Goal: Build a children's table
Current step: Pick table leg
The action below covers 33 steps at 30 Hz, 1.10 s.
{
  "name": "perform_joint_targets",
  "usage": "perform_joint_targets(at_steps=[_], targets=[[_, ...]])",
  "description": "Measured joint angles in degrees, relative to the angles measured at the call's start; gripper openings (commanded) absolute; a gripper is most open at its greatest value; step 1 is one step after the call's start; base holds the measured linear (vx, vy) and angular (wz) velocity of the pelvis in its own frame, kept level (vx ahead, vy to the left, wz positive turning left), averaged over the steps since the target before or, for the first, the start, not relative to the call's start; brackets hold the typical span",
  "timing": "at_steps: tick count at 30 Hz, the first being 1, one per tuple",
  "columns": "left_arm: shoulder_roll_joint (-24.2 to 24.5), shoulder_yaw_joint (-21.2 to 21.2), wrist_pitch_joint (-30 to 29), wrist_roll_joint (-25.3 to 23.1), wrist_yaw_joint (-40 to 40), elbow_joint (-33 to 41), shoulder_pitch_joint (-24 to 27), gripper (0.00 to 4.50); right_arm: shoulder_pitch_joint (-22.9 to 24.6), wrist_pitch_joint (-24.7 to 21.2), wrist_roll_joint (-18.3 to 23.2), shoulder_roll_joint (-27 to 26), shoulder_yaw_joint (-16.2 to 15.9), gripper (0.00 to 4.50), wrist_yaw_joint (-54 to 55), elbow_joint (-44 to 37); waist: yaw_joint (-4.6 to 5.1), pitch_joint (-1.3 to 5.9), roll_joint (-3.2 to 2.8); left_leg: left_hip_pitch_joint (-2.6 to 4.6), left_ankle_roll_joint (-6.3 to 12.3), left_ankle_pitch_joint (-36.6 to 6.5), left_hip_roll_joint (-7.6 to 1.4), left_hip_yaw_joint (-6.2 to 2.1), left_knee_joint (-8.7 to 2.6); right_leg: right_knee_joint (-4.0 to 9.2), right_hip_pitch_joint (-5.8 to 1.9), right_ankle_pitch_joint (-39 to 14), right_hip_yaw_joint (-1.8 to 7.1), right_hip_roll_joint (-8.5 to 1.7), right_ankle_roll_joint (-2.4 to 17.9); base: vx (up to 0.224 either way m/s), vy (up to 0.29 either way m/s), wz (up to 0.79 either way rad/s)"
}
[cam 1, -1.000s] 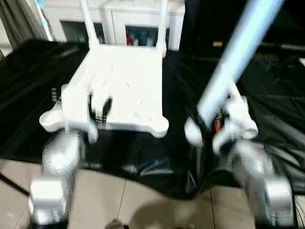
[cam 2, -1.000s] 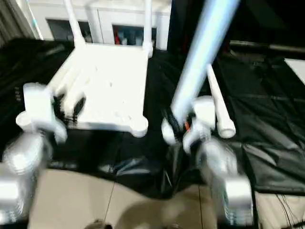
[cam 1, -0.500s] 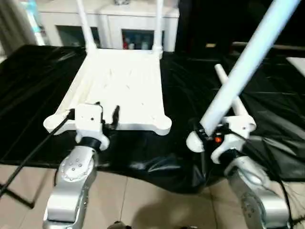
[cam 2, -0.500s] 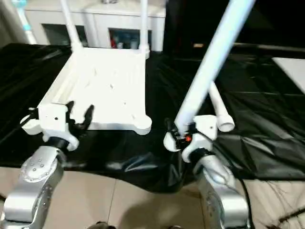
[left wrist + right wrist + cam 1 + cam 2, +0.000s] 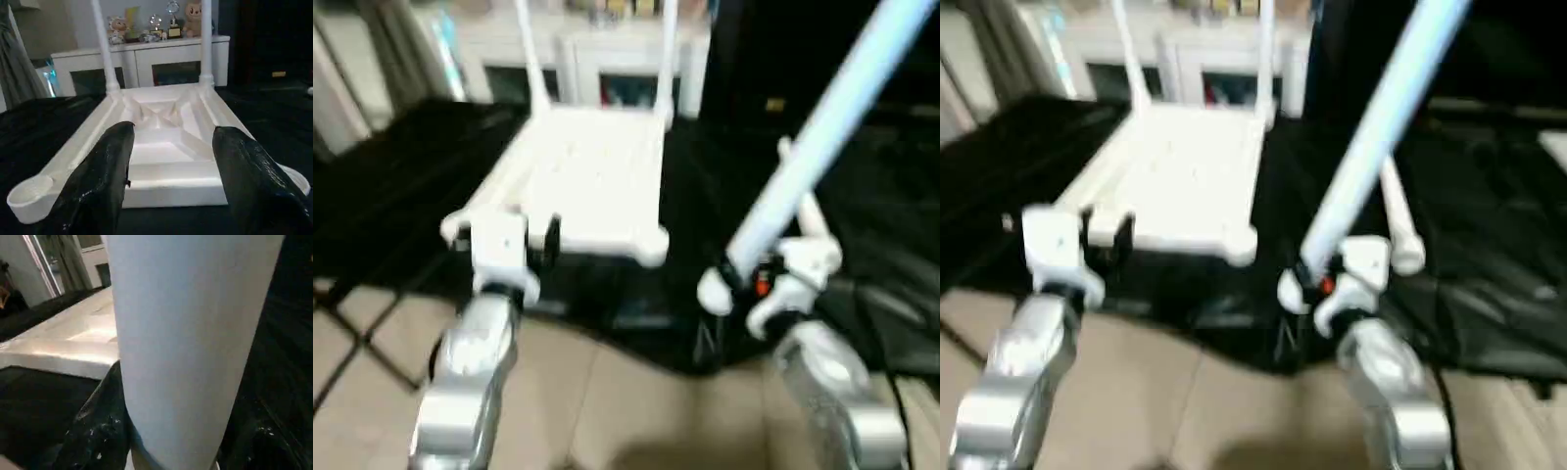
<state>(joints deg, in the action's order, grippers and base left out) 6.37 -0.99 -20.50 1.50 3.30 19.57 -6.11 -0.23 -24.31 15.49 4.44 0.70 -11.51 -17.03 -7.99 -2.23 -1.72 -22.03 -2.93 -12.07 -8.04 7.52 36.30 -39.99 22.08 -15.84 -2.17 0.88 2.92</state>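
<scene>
1. Black-covered worktop (image 5: 391, 196) spread wide, white cabinet (image 5: 146, 58) behind at 12 o'clock.
2. Tabletop (image 5: 587, 181) flipped underside-up at centre, two legs (image 5: 530, 59) already upright in its far sockets.
3. Third leg (image 5: 822, 127) clamped in right hand (image 5: 739, 279), slanting toward 1 o'clock.
4. Fourth leg (image 5: 1398, 220) flat at 3 o'clock.
5. Left hand (image 5: 171, 171) spread apart, empty, at near edge.

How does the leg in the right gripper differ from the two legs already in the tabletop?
The held leg leans, gripped at its thick end by the right gripper; the fitted legs stand upright in the tabletop's far corner sockets. The held leg is unseated, the fitted ones seated. All are white tapered tubes.
</scene>
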Motion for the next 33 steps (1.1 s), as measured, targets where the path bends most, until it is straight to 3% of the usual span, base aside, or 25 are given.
perform_joint_targets(at_steps=[3, 11, 13, 14, 15, 16, 17, 19, 20, 21, 22, 23, 24, 25, 26, 27, 28, 29, 30, 31, 32, 33], targets=[[0.1, 0.0, 0.0, 0.1, 0.5, 0.0, 0.0, 2.92, 0.0, 0.0, 0.1, -0.5, -0.2, 1.86, -0.1, 0.0, 0.31, -0.03, -0.11, 0.00, 0.06, 0.1, -0.34, 0.15, -0.28, 1.16, -0.42, 0.5, -0.51, -0.08, 0.0, 0.000, 0.000, 0.00], [0.0, 0.7, -0.6, 1.1, 0.5, 0.1, 1.4, 2.92, -0.1, 0.0, 0.1, -0.2, -1.8, 1.86, -1.2, 0.0, 3.03, -0.37, 0.42, 0.12, 0.72, 0.2, -0.27, 0.80, -0.47, 3.34, -1.44, 1.5, -0.50, -0.58, -0.7, 0.014, 0.045, -0.01], [-0.1, 1.0, -0.7, 1.2, 0.6, 0.4, 1.7, 2.92, -0.4, -0.3, -0.2, 0.6, -2.6, 1.86, -1.6, 0.0, 3.35, -0.67, 0.43, 0.94, 1.00, 0.0, -0.27, 0.93, -0.88, 4.23, -2.41, 1.5, -0.55, -0.59, -0.7, 0.027, 0.024, -0.01], [-0.1, 1.0, -0.8, 1.3, 0.8, 0.6, 1.7, 2.92, -0.7, -0.4, -0.4, 1.1, -3.0, 1.86, -1.9, 0.0, 3.51, -0.92, 0.29, 0.98, 1.34, -0.2, 0.08, 0.20, -1.16, 5.07, -3.62, 1.4, -1.82, -1.27, -0.9, 0.000, 0.000, 0.00], [-0.2, 0.8, -0.9, 1.5, 1.0, 0.8, 1.6, 2.92, -0.9, -0.4, -0.4, 1.2, -3.1, 1.86, -2.2, 0.1, 3.86, -1.06, 0.48, 1.11, 1.67, -0.4, 0.27, -0.28, -1.24, 5.55, -4.38, 1.2, -3.69, -2.35, -1.3, 0.061, 0.045, 0.26], [-0.2, 0.8, -0.9, 1.6, 1.0, 1.2, 1.6, 2.92, -1.2, -0.4, -0.4, 1.2, -3.1, 1.86, -2.2, 0.1, 3.96, -1.15, 0.45, 1.04, 1.93, -0.5, 0.26, -0.61, -1.13, 6.19, -5.12, 1.1, -5.00, -2.87, -1.5, 0.106, 0.055, 0.50], [-0.1, 0.8, -0.9, 1.7, 1.1, 1.2, 1.6, 2.92, -1.4, -0.4, -0.4, 1.2, -3.0, 1.86, -2.2, 0.1, 4.15, -1.26, 0.18, 0.92, 2.05, -0.6, -0.01, -0.94, -0.92, 7.17, -6.30, 0.9, -7.18, -3.61, -1.8, 0.106, 0.055, 0.50], [0.2, 1.0, -0.9, 1.7, 1.2, 1.2, 1.7, 2.92, -1.4, -0.4, -0.3, 0.5, -3.2, 1.86, -2.4, 0.1, 4.25, -1.37, -0.07, 0.93, 2.45, -0.8, -0.20, -1.09, -0.78, 8.46, -8.05, 0.6, -9.51, -4.26, -2.4, 0.159, 0.055, 0.61], [0.7, 1.4, -0.9, 1.7, 1.3, 1.2, 1.8, 2.92, -1.5, -0.4, 0.0, -0.2, -3.4, 1.86, -2.5, 0.1, 4.67, -1.44, -0.37, 1.69, 2.81, -1.2, -0.26, -1.15, -0.96, 8.88, -8.37, 0.2, -9.30, -4.09, -2.6, 0.196, 0.053, 0.63], [1.2, 2.2, -1.0, 1.6, 1.3, 1.2, 2.4, 2.92, -2.2, -0.4, 0.3, -1.3, -4.3, 1.86, -2.7, 0.3, 4.66, -1.47, -0.08, 2.16, 3.01, -1.7, 0.22, -0.92, -1.00, 5.81, -7.36, -1.1, -6.84, -3.82, -0.9, 0.230, 0.040, 0.32], [1.7, 3.2, -1.1, 1.6, 1.2, 0.8, 2.5, 2.92, -2.5, -0.3, 0.8, -2.0, -5.3, 1.86, -2.8, 0.0, 5.07, -1.41, -0.11, 2.54, 3.43, -2.1, 0.51, -0.96, -0.59, 1.72, -5.79, -1.5, -5.03, -3.70, -1.1, 0.172, 0.033, 0.03], [1.8, 3.7, -1.1, 1.6, 1.3, 0.7, 2.5, 2.92, -2.3, -0.3, 1.0, -1.8, -5.7, 1.86, -3.0, -0.3, 5.22, -1.32, -0.29, 2.98, 3.54, -2.9, 0.64, -0.87, -0.15, -1.76, -3.38, -1.4, -3.51, -3.66, -1.6, 0.172, 0.033, 0.03], [1.8, 3.6, -1.1, 1.7, 1.4, 0.8, 2.3, 2.92, -2.3, -0.2, 0.9, -1.2, -5.7, 1.86, -3.1, -0.3, 5.42, -1.25, -0.34, 3.12, 3.64, -3.3, 0.83, -0.74, 0.05, -2.54, -1.47, -1.1, -3.05, -3.95, -2.7, 0.132, 0.022, 0.09], [1.7, 3.5, -1.1, 1.7, 1.4, 0.8, 2.2, 2.92, -2.0, -0.3, 0.9, -0.8, -5.5, 1.86, -3.2, -0.3, 5.66, -1.11, -0.09, 3.33, 3.46, -3.7, 1.16, -0.09, 0.03, -2.39, 0.53, -0.7, -2.85, -4.40, -3.5, 0.135, -0.037, -0.12], [1.9, 3.5, -1.2, 1.7, 1.5, 0.7, 2.1, 2.92, -1.9, -0.3, 0.9, -0.8, -5.5, 1.86, -3.2, -0.3, 5.63, -1.09, 0.90, 4.49, 2.83, -4.4, 0.75, 2.63, -0.08, -0.96, 2.45, 0.3, -2.68, -5.37, -3.4, 0.135, -0.037, -0.12], [2.0, 3.5, -1.2, 1.7, 1.5, 0.7, 2.1, 2.92, -1.8, -0.3, 1.0, -1.0, -5.5, 1.86, -3.2, -0.4, 5.60, -1.08, 1.84, 5.70, 2.31, -5.0, 0.56, 5.50, -0.17, 1.15, 2.99, 1.4, -2.72, -6.13, -1.9, 0.140, -0.112, -0.45], [1.9, 3.4, -1.1, 1.7, 1.6, 0.6, 1.7, 2.92, -1.6, -0.3, 1.0, -1.0, -5.4, 1.86, -3.2, -0.4, 5.64, -1.19, 3.33, 7.17, 1.23, -5.9, 0.67, 7.70, 0.28, 2.40, 3.01, 3.9, -1.45, -6.33, -0.7, 0.176, -0.158, -0.40], [1.1, 2.8, -1.2, 1.9, 1.7, 0.2, 1.3, 2.92, -1.0, -0.3, 0.9, -0.6, -4.5, 1.86, -3.2, -0.5, 5.16, -1.46, 2.86, 8.15, 1.29, -7.6, 0.09, 7.89, 1.96, 1.86, 2.30, 4.6, 1.31, -4.57, -1.2, 0.176, -0.158, -0.40], [0.6, 1.4, -1.1, 2.2, 2.3, 0.2, 1.1, 2.92, -0.7, -0.2, 0.8, 0.0, -3.6, 1.86, -3.0, -0.4, 4.59, -1.86, 2.41, 7.91, 2.67, -8.8, 0.57, 4.93, 3.59, 2.14, 1.57, 4.5, 2.12, -3.34, -1.1, 0.213, -0.114, -0.33], [0.6, 0.4, -1.1, 2.5, 2.8, 0.2, 0.7, 2.92, -0.2, -0.1, 0.7, 0.1, -2.2, 1.86, -2.6, -0.4, 4.58, -1.66, 1.78, 6.83, 3.06, -8.8, 1.75, 1.85, 5.74, 2.45, 0.98, 4.3, 2.03, -3.08, -0.9, 0.101, -0.031, -0.21], [0.6, 0.2, -1.0, 2.7, 3.2, 0.2, 0.4, 2.92, 0.1, 0.0, 0.6, 0.1, -1.5, 1.86, -2.3, -0.5, 4.76, -1.45, 1.59, 5.67, 3.10, -8.7, 2.69, -0.04, 6.74, 2.64, 0.53, 4.0, 2.07, -3.03, -0.7, 0.161, -0.077, -0.19], [0.8, 0.2, -1.0, 2.7, 3.5, 0.2, 0.1, 2.92, 0.0, 0.0, 0.6, 0.1, -1.2, 1.86, -2.1, -0.6, 4.96, -1.31, 1.36, 3.85, 2.77, -8.5, 3.10, -1.60, 6.74, 2.94, -0.04, 3.7, 2.01, -2.53, -0.5, 0.100, -0.074, 0.07]])
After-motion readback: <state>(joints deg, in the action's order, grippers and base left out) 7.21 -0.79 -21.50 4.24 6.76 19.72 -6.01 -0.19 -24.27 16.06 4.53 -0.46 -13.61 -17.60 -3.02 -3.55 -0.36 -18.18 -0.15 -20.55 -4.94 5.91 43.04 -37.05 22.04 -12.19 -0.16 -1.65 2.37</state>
